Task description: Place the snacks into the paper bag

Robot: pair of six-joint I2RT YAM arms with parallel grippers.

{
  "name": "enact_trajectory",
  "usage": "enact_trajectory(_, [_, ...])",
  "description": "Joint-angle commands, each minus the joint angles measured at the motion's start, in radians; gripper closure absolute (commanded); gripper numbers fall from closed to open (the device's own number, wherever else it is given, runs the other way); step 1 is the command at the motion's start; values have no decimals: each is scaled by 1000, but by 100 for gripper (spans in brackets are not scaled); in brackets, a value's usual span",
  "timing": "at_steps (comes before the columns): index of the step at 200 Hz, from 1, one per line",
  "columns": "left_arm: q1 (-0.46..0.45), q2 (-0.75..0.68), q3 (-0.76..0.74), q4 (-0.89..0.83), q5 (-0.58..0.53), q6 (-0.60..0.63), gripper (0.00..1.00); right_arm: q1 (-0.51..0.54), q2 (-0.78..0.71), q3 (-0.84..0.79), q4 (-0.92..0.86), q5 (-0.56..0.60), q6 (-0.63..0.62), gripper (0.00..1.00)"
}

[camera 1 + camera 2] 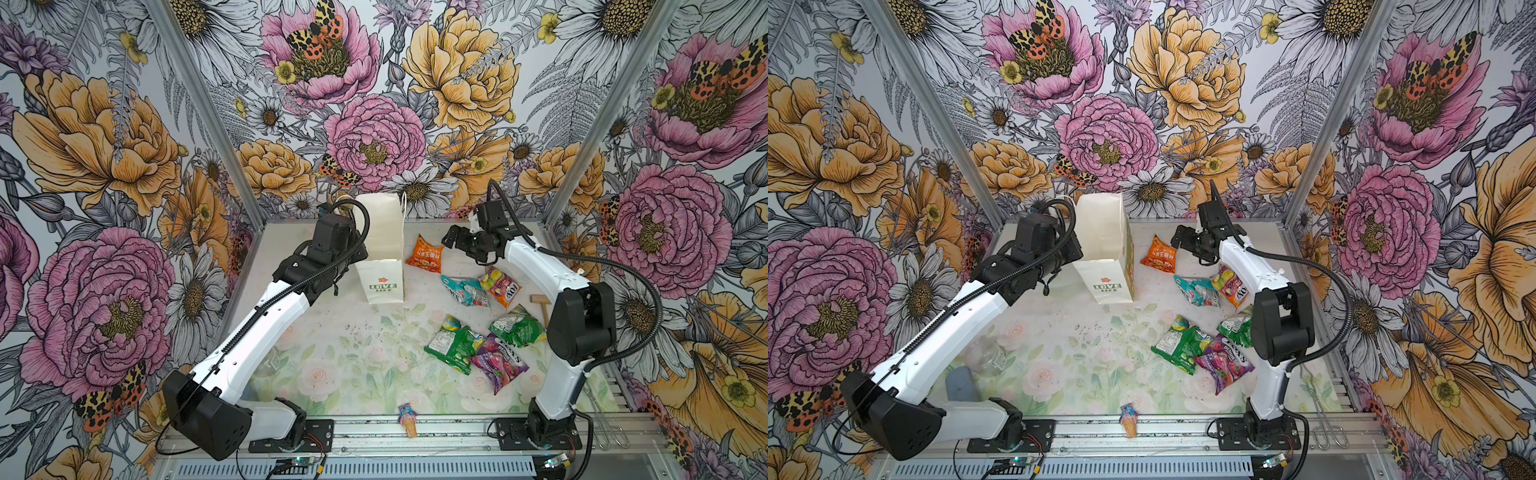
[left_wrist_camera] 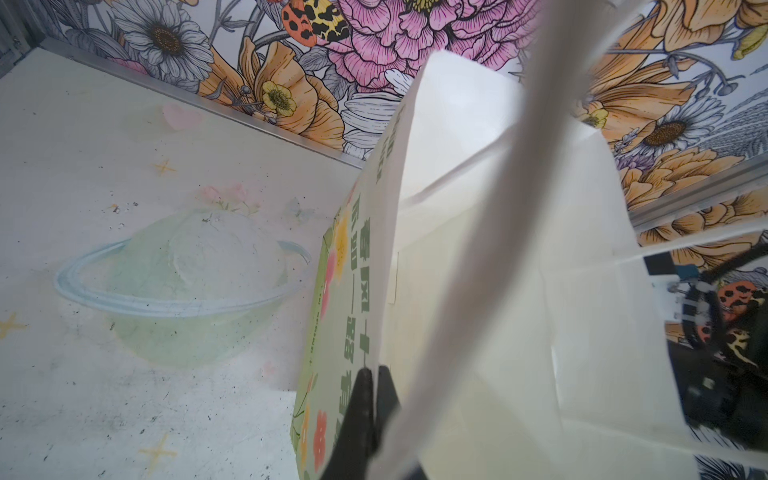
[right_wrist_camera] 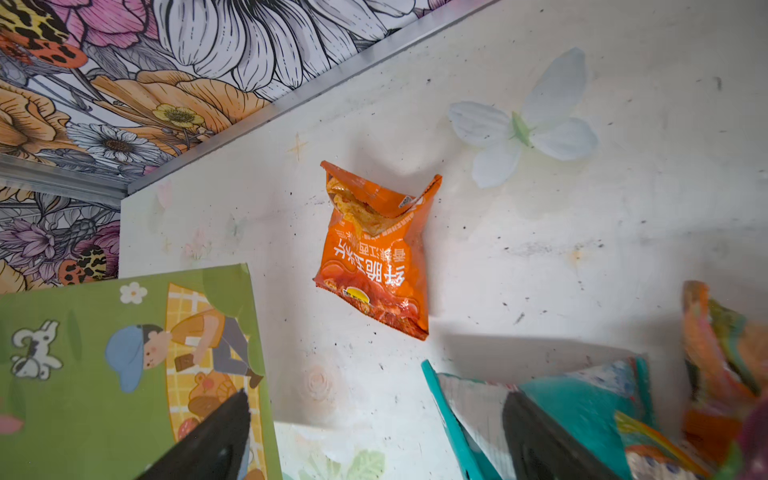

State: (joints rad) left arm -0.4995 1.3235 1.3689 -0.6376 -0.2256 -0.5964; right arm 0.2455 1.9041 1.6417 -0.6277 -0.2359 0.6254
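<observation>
The white paper bag point(image 1: 382, 249) stands upright at the back of the table, mouth open. My left gripper point(image 2: 374, 376) is shut on the bag's rim on its left side. The orange snack packet point(image 1: 424, 255) lies just right of the bag. My right gripper point(image 1: 451, 240) hovers open and empty above and to the right of it; in the right wrist view the packet point(image 3: 376, 257) lies ahead of the spread fingers. Teal point(image 1: 465, 291), pink-yellow point(image 1: 498, 286), two green point(image 1: 453, 340) point(image 1: 517, 326) and purple point(image 1: 498, 365) packets lie nearer on the right.
A small ice-cream-cone trinket point(image 1: 408, 419) lies at the front rail. A wooden mallet point(image 1: 540, 303) sits by the right arm. A clear glass jar point(image 1: 986, 357) lies under the left arm. Metal tongs point(image 1: 1325, 415) rest at the front right.
</observation>
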Motion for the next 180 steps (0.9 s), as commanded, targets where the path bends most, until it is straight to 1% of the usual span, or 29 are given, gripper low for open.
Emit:
enact_trajectory(1, [-13, -14, -14, 30, 60, 21, 100, 18, 79, 83, 13, 38, 44, 1])
enact_trajectory(39, [-23, -17, -25, 30, 70, 20, 100, 41, 169, 152, 13, 58, 62, 0])
enact_trajectory(100, [-26, -23, -39, 26, 72, 26, 100, 54, 153, 97, 12, 93, 35, 0])
enact_trajectory(150, [-25, -21, -57, 23, 60, 9, 100, 54, 210, 143, 13, 83, 39, 0])
enact_trajectory(180, [-24, -7, -54, 23, 82, 14, 100, 54, 251, 175, 13, 77, 40, 0])
